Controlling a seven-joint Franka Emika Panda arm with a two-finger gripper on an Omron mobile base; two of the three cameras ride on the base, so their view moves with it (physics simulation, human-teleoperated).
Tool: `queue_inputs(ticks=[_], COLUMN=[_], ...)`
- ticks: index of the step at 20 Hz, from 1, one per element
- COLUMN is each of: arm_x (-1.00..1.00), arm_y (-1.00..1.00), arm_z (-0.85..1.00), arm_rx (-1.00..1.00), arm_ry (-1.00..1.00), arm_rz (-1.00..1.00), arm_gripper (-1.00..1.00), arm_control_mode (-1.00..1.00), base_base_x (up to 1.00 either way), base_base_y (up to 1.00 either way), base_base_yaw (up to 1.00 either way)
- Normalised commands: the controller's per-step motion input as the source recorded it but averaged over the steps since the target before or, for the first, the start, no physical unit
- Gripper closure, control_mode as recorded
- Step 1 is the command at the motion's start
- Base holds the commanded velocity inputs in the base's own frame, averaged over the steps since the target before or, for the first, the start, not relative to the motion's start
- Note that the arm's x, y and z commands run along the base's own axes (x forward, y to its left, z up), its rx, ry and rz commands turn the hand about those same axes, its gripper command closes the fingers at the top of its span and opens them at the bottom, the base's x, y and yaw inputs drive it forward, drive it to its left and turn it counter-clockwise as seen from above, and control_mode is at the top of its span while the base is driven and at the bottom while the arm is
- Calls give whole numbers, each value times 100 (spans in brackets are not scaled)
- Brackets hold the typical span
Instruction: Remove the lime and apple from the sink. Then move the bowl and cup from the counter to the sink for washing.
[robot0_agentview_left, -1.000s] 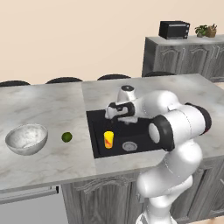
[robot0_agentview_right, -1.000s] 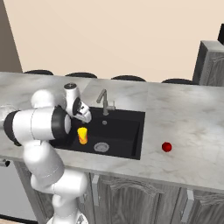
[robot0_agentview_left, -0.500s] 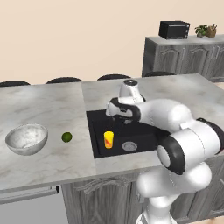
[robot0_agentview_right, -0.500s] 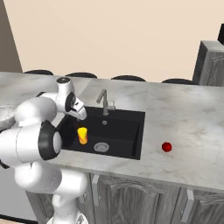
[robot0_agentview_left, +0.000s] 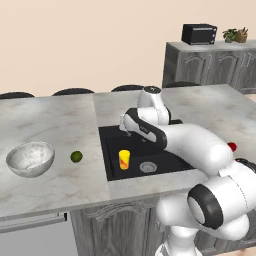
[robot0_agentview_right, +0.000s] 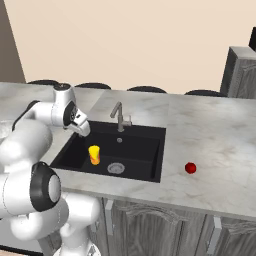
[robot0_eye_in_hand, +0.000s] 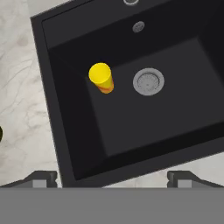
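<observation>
the cup (robot0_eye_in_hand: 101, 78) is seen upright inside the sink (robot0_agentview_left: 165, 162), near its left wall and beside the drain (robot0_eye_in_hand: 148, 81). the bowl (robot0_agentview_left: 30, 158) and the lime (robot0_agentview_left: 76, 156) are set on the surface (robot0_agentview_left: 55, 125) left of the sink, the apple (robot0_agentview_right: 190, 168) on its right. the jaws are spread wide and empty above the sink.

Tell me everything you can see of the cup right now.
The cup is a small yellow tumbler with a red-orange mark low on its side. It looks smooth and opaque. It stands upright on the floor of the black sink, towards the basin's left wall, beside the round silver drain but apart from it. Nothing else touches it; the hand is above the basin, open and clear of it. What is inside cannot be told.
</observation>
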Motion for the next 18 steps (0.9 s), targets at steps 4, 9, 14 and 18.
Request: queue_inputs(ticks=[4, 9, 14, 18], arm_x=[-36, -34, -32, -34], arm_y=[22, 17, 17, 12], arm_z=[23, 22, 22, 26], arm_rx=[3, 0, 0, 1], arm_ry=[0, 0, 0, 0], arm_rz=[-2, -3, -4, -1], arm_gripper=[-100, -100, -100, -100], arm_control_mode=[-100, -100, -100, -100], base_base_x=[0, 0, 0, 0], base_base_y=[0, 0, 0, 0], base_base_yaw=[0, 0, 0, 0])
